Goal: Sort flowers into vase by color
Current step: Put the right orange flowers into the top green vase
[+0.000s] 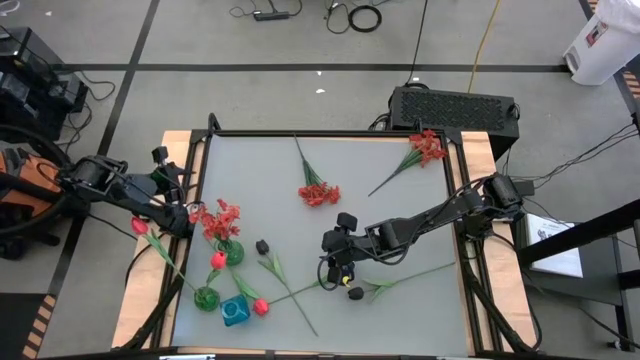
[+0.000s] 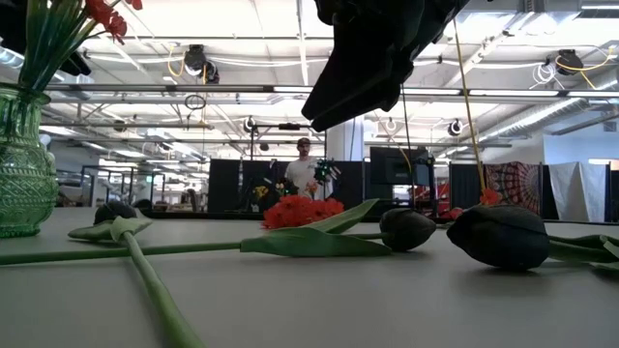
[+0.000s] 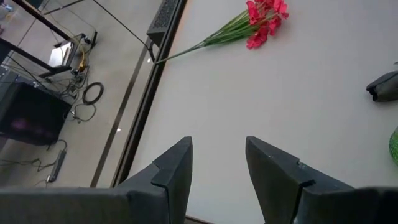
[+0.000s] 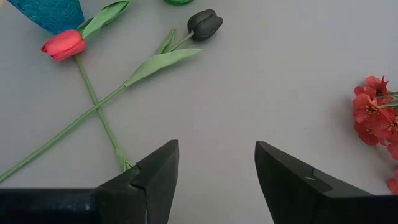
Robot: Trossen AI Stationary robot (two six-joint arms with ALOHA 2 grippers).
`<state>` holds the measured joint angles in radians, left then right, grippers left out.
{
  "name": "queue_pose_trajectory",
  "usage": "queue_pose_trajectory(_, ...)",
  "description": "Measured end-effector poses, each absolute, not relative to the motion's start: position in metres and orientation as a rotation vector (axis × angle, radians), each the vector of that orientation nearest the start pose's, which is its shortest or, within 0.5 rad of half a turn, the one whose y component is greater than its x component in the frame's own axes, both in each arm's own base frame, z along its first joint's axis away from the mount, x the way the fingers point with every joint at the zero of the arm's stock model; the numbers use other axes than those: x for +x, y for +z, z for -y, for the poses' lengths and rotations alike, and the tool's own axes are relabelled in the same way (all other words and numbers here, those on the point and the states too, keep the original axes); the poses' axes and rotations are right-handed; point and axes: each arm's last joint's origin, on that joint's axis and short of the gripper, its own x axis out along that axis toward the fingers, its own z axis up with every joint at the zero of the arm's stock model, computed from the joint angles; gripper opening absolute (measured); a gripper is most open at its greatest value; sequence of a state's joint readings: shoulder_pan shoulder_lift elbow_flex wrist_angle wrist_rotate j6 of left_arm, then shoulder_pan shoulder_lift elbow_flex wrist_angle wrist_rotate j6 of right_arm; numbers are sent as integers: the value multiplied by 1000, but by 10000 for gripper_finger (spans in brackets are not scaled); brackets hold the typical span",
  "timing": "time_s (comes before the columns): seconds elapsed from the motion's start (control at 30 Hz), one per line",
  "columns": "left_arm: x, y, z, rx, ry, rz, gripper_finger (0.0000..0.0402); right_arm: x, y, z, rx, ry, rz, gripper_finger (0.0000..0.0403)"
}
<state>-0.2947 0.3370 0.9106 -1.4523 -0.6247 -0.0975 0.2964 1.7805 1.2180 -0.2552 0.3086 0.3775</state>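
1. Right gripper [image 1: 336,268] hovers mid-tabletop [image 1: 400,215], fingers partly apart, holding nothing.
2. Black bud [image 4: 204,23] and red-pink tulip [image 4: 64,45] lie ahead of it, stems crossed.
3. Left gripper [image 1: 181,222] at the tabletop's left edge, fingers partly apart, nothing between them.
4. Green vase [image 1: 230,251] holds frilly red blooms [image 1: 217,217]; a blue vase [image 1: 235,311] stands near the front.
5. Red clusters [image 1: 318,193] and [image 1: 427,147] lie loose.
6. No readable writing anywhere.
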Motion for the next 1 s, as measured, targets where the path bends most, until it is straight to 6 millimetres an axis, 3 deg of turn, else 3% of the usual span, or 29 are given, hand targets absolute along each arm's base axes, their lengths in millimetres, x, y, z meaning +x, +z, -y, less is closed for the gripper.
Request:
queue_pose_trajectory(0.8, 7, 304, -15, 300, 345, -771, 157, 367, 213, -102, 64, -136, -754, 203)
queue_pose_trajectory(1.0, 7, 304, -15, 300, 345, -771, 157, 372, 219, -103, 95, -129, -680, 203)
